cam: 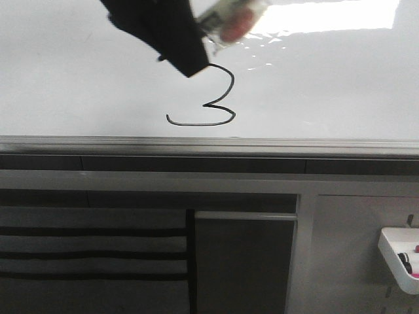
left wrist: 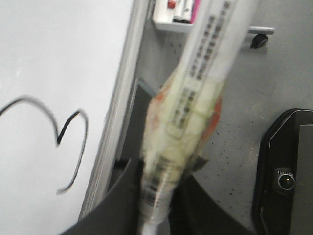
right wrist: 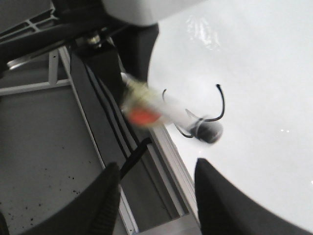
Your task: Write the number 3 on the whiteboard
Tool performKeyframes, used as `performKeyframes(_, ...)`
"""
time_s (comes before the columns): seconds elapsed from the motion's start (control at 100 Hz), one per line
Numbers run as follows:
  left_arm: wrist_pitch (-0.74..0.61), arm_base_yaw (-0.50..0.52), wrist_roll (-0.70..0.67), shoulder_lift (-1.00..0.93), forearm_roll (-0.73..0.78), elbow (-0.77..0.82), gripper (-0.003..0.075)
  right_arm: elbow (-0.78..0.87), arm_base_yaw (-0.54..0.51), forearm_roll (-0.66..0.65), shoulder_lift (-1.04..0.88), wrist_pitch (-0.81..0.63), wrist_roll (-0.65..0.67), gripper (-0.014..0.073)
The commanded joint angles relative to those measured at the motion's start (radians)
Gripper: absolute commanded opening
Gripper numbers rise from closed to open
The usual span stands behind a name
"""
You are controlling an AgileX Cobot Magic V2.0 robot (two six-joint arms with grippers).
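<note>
Left pincer (left wrist: 156, 215) grips a taped marker (left wrist: 195, 112) beside a finished number 3 (cam: 211, 98) on the whiteboard (cam: 78, 72).

Right pincer (right wrist: 156, 191) hangs with its jaws apart, holding nothing. The black 3 sits low on the glossy board, just above its grey metal edge rail (cam: 209, 145); the blurred marker hovers near the digit's top. Whether the tip touches the board cannot be told. My judgement: a drifting tip could add a stray stroke or smear wet ink.
</note>
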Motion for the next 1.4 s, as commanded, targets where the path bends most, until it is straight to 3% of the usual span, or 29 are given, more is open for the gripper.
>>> performKeyframes(0.0, -0.043, 0.112, -0.133, -0.036, -0.012, -0.034, -0.0018, -0.028, -0.028, 0.016, -0.047, -0.042, 0.018, 0.0318)
performKeyframes(0.19, -0.06, 0.33, -0.27, -0.036, -0.043, -0.008, -0.0018, -0.028, -0.074, 0.016, -0.058, -0.022, 0.019, 0.0318)
performKeyframes(0.48, -0.219, 0.553, -0.272, -0.036, -0.259, 0.148, -0.0018, -0.028, -0.076, 0.016, -0.056, 0.013, 0.024, 0.0318)
performKeyframes(0.73, -0.367, 0.567, -0.272, -0.036, -0.307, 0.243, -0.0018, -0.028, -0.076, 0.016, -0.056, 0.013, 0.024, 0.0318)
performKeyframes(1.39, -0.37, 0.567, -0.272, -0.036, -0.307, 0.243, -0.0018, -0.028, -0.076, 0.016, -0.056, 0.013, 0.024, 0.0318)
